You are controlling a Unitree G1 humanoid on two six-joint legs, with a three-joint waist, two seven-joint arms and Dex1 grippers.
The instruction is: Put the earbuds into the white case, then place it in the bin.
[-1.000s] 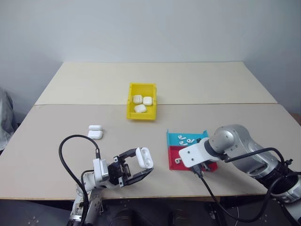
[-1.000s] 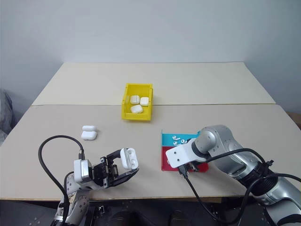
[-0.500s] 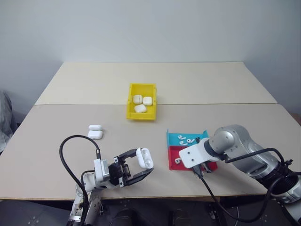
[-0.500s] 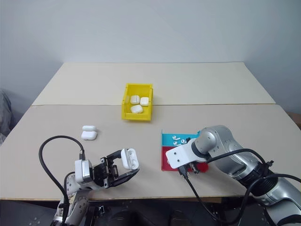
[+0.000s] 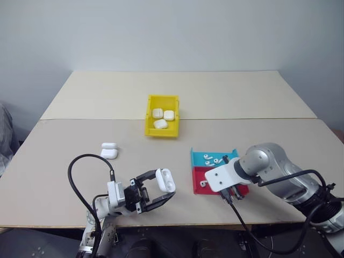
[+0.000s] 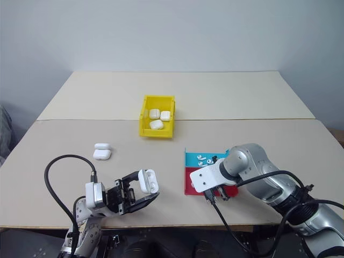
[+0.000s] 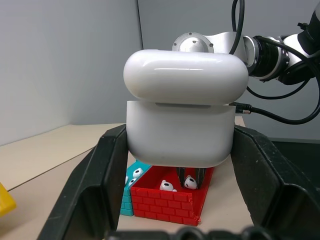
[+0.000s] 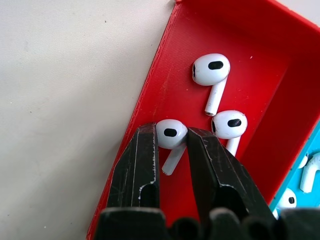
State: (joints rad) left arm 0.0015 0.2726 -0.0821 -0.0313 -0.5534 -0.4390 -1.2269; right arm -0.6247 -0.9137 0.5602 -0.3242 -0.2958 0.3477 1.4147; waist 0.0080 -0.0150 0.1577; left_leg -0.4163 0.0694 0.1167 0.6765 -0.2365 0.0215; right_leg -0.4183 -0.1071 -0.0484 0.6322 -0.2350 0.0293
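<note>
A: Pinching 1 earbud [image 8: 170, 133] by its head in the right tool [image 8: 172, 142], down in the red tray [image 8: 250, 65], close against the tray's side wall.

B: Lifting straight up first, then. Avoiding any drag along that wall, and any nudge to the 2 other earbuds lying just beside.

A: Clamping the white case [image 5: 167, 181] in the left tool [image 5: 164, 186], lid hinged open, raised off the tabletop [image 5: 64, 177], well apart from the yellow bin [image 5: 152, 130].

B: Holding that case steady and tilting its open mouth toward the incoming earbud. Leading with the stem, probably, given the shape.

A: Struggling to see the sockets, though; looking mostly at the case's glossy outer shell.

B: Losing part of the stem behind 1 black finger too, so only guessing at how square the pinch is.

A: Barely making out the tiny earbuds in the blue tray [image 5: 207, 157]; not managing a count there.
</note>
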